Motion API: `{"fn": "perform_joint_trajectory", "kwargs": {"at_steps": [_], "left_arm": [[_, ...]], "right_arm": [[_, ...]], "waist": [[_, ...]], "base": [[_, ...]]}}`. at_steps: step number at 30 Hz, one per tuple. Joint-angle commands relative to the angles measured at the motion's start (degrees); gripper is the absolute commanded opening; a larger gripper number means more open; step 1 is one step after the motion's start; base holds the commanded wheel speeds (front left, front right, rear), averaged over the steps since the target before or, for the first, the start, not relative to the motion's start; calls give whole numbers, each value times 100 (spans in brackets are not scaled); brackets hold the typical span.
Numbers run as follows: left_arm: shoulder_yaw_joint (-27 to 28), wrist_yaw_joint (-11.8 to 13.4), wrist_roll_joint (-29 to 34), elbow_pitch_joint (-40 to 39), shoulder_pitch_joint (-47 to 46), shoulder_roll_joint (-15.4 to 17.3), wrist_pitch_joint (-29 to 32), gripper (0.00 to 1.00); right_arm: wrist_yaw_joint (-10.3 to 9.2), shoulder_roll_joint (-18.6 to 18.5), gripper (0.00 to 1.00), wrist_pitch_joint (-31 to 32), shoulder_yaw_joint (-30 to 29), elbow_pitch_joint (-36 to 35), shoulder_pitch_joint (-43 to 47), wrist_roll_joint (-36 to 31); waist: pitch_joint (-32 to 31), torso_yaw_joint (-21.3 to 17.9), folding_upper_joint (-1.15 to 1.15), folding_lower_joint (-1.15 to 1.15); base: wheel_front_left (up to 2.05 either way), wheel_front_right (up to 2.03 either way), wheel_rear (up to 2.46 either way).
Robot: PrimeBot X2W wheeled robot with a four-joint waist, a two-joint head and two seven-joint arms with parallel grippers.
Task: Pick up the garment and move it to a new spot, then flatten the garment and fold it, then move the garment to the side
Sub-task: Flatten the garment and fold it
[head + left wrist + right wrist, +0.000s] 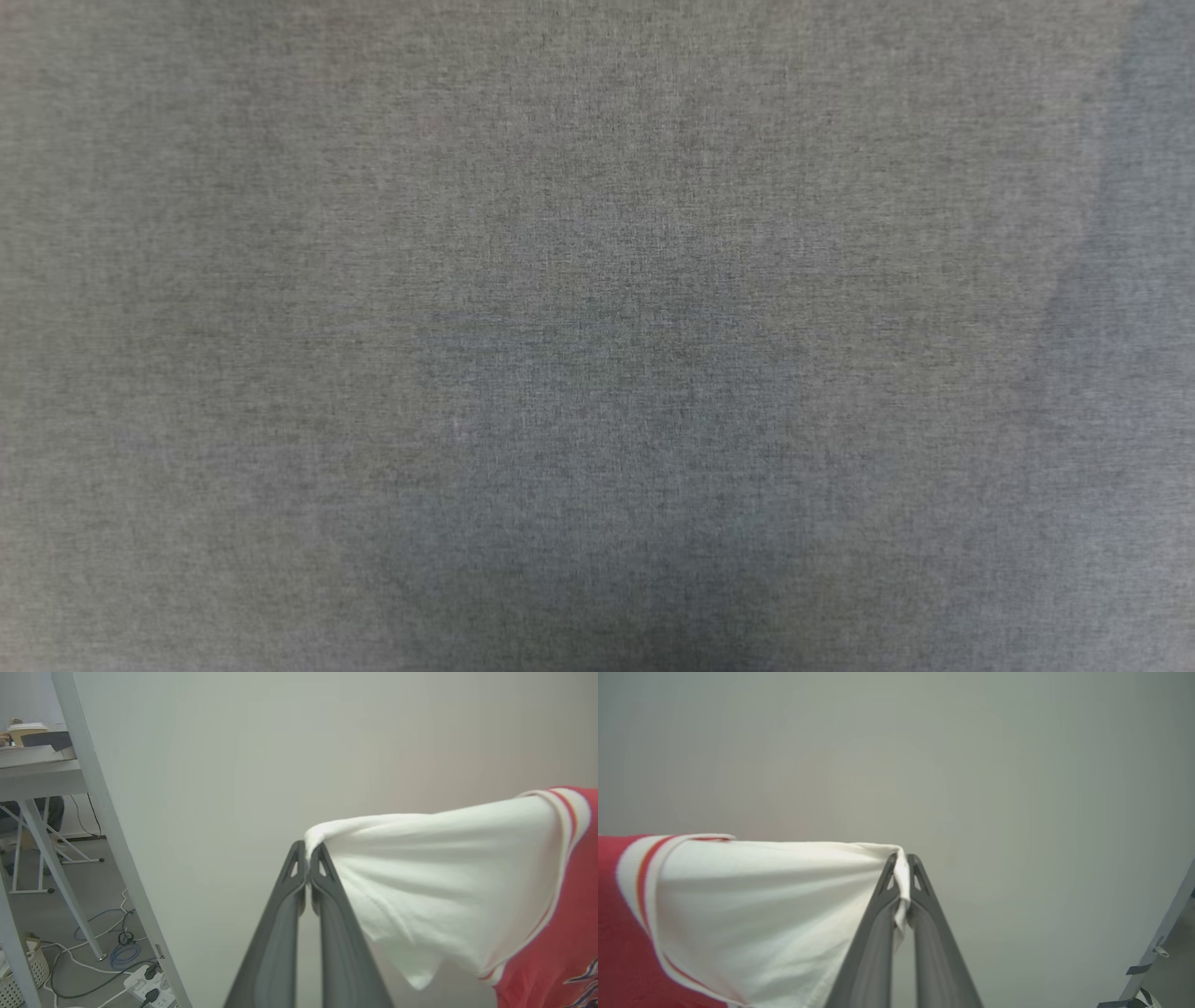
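Note:
The garment (448,877) is a red jersey with white short sleeves and red-striped trim. In the left wrist view my left gripper (307,851) is shut on the tip of one white sleeve, and the cloth stretches away to the right toward the red body (565,933). In the right wrist view my right gripper (902,861) is shut on the edge of the other white sleeve (761,905), with the red body (616,933) at the far left. The sleeves hang taut, held up in front of a pale upright panel. In the head view a grey tabletop (597,280) lies below.
The pale upright panel's edge (117,858) runs diagonally at the left of the left wrist view. Beyond it are floor cables and a power strip (145,984), a white-legged desk (32,770) and a basket (18,975). A panel edge (1162,933) crosses the right wrist view's lower right.

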Motion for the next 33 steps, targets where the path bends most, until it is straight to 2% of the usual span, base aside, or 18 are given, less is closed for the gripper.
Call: {"fn": "perform_joint_trajectory", "kwargs": {"at_steps": [1,6,14,25,33], "left_arm": [[27,-21,39,144,-86,21,-128,0],[10,-152,-108,579,254,-161,-505,0],[-164,-317,-366,811,1387,-390,-920,0],[-451,-375,-817,779,3697,-766,-1272,0],[-570,-346,-1103,534,5578,-821,-1415,0]], "right_arm": [[-31,-56,0,-122,-25,124,-44,-47],[-31,-1,0,-383,105,495,196,68],[-31,85,0,-594,518,671,1266,587],[-31,-156,0,-739,1367,313,3545,1832],[-31,-416,0,-524,1836,-8,5209,2544]], "waist": [[177,-21,0,-2],[126,31,0,-2],[-270,53,0,-2],[-1403,124,0,-2],[-2250,145,0,-2]], "base": [[0,0,0],[0,0,0],[0,0,0],[0,0,0],[0,0,0]]}}
